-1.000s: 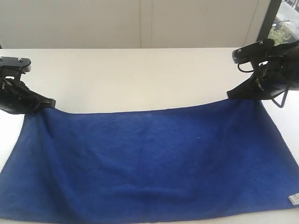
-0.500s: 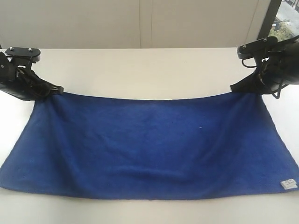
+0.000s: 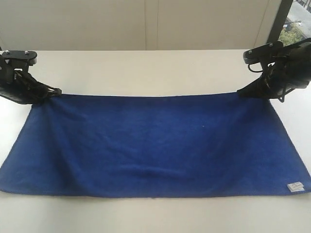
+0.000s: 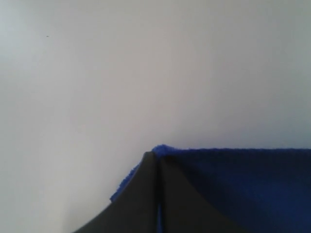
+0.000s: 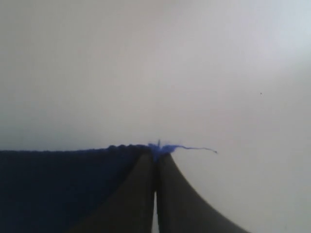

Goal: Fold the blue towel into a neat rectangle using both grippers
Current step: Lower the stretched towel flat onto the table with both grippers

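Observation:
The blue towel lies spread across the white table, its far edge pulled nearly straight between the two arms. Its small white label sits at the near right corner. My left gripper is shut on the towel's far left corner. In the left wrist view the black jaws of the left gripper press together, with the blue towel caught between them. My right gripper is shut on the far right corner. The right wrist view shows the right gripper pinching the blue towel, a loose thread sticking out.
The white table reaches back to a pale wall behind the towel. A dark window frame stands at the far right, behind the right arm. A bare strip of table runs along the near edge in front of the towel.
Both grippers have carried the towel's far edge away from the near side, stretching it straight. The near edge and the label slid farther onto the table. The left gripper stayed about level as it moved away from the near side.

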`<action>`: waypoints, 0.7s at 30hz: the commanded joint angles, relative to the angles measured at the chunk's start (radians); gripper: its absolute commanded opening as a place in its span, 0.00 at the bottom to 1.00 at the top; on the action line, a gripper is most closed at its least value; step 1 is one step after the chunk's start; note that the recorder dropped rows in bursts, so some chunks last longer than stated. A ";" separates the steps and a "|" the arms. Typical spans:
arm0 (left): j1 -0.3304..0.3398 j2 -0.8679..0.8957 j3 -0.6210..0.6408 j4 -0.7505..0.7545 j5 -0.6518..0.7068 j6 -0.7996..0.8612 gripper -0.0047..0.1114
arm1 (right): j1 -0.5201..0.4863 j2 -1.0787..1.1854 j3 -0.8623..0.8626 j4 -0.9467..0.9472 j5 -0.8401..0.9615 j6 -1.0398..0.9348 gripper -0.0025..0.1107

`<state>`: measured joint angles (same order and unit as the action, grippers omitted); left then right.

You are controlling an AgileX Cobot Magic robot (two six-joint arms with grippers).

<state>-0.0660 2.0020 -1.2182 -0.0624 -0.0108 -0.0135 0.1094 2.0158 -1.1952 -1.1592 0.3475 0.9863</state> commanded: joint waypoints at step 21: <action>0.008 -0.001 -0.006 -0.011 0.005 -0.011 0.28 | -0.011 0.001 -0.025 -0.026 -0.063 0.005 0.26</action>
<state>-0.0593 2.0020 -1.2182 -0.0624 -0.0187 -0.0202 0.1094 2.0158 -1.2134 -1.1751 0.2881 0.9863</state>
